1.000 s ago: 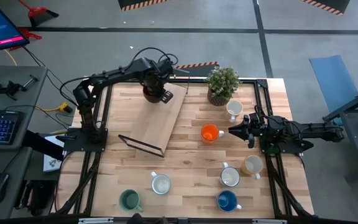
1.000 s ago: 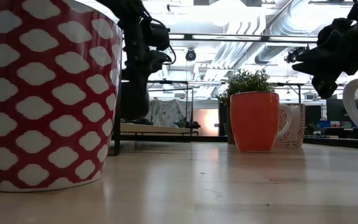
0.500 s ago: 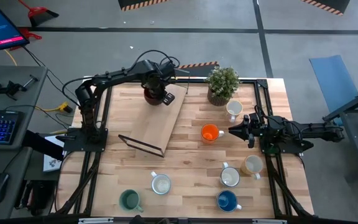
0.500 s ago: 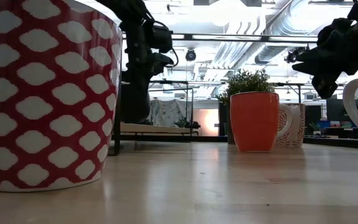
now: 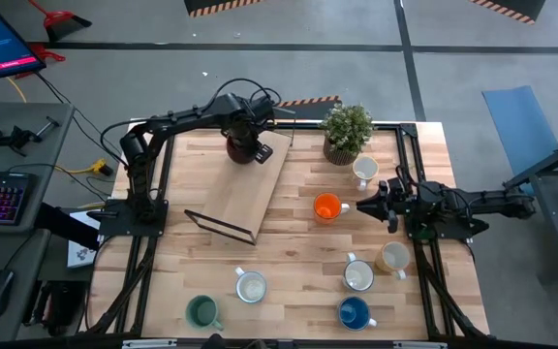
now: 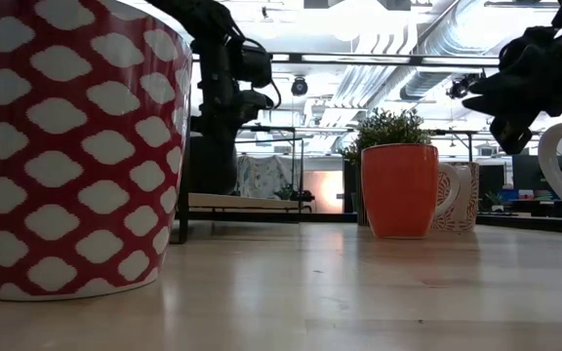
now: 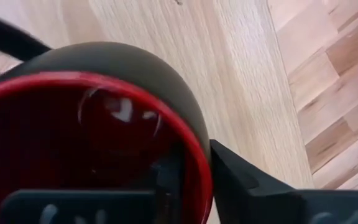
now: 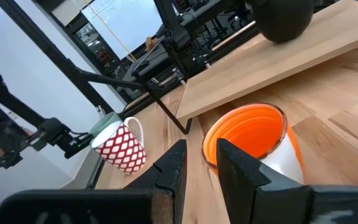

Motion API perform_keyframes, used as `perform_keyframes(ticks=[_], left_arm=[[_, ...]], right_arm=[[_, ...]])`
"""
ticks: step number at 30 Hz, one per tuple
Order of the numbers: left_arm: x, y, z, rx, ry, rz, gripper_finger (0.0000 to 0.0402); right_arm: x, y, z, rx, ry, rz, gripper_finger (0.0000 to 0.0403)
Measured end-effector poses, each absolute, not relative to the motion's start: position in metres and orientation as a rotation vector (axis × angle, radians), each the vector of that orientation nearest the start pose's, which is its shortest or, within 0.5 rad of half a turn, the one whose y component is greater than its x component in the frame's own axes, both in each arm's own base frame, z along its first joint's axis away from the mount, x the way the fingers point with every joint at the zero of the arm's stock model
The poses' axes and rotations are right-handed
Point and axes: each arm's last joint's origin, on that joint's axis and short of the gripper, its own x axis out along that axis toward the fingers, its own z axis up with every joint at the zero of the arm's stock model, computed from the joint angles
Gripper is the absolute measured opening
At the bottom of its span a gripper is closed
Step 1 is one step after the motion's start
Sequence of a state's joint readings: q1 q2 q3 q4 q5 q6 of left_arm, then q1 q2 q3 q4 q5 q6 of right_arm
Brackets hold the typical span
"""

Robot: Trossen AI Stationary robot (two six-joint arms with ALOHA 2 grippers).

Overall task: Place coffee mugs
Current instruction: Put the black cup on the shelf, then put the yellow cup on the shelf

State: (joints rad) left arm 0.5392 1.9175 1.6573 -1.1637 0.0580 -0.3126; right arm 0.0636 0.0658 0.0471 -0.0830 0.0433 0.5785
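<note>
Mugs are spread across the tabletop [image 5: 298,281]. At the upper middle of the high view, the left gripper [image 5: 247,150] has one finger [image 7: 166,186] inside the dark red mug [image 5: 239,147] and the other outside its rim; whether it pinches the wall cannot be told. That mug sits on a raised wooden board [image 5: 250,189]. At the right, the right gripper [image 5: 366,205] hovers, fingers slightly parted and empty, just beside the orange mug [image 5: 327,206]. A potted plant [image 5: 345,131] stands above it in the frame, with a white mug [image 5: 364,170] near. Lower lie cream [image 5: 251,287], teal-green [image 5: 201,311], blue [image 5: 354,312], white [image 5: 358,276] and tan [image 5: 393,257] mugs.
</note>
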Motion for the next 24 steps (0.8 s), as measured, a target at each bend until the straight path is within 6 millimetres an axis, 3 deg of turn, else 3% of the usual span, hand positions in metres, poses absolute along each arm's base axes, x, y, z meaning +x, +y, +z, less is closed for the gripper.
perform_keyframes(ticks=[8,16,21,24], left_arm=[[0.324,0.193,0.261,-0.686,1.304,0.608,0.0113],[0.322,0.191,0.318,-0.680,1.248,0.591,0.0125],[0.313,0.169,0.351,-0.738,1.325,0.495,0.0126],[0.315,0.151,0.366,-0.784,1.254,0.384,0.0126]], right_arm=[[0.099,0.008,0.166,0.572,0.112,0.017,0.0074],[0.098,0.009,0.166,0.569,0.115,0.026,0.0074],[0.098,0.009,0.166,0.568,0.115,0.026,0.0074],[0.098,0.009,0.166,0.567,0.115,0.026,0.0074]])
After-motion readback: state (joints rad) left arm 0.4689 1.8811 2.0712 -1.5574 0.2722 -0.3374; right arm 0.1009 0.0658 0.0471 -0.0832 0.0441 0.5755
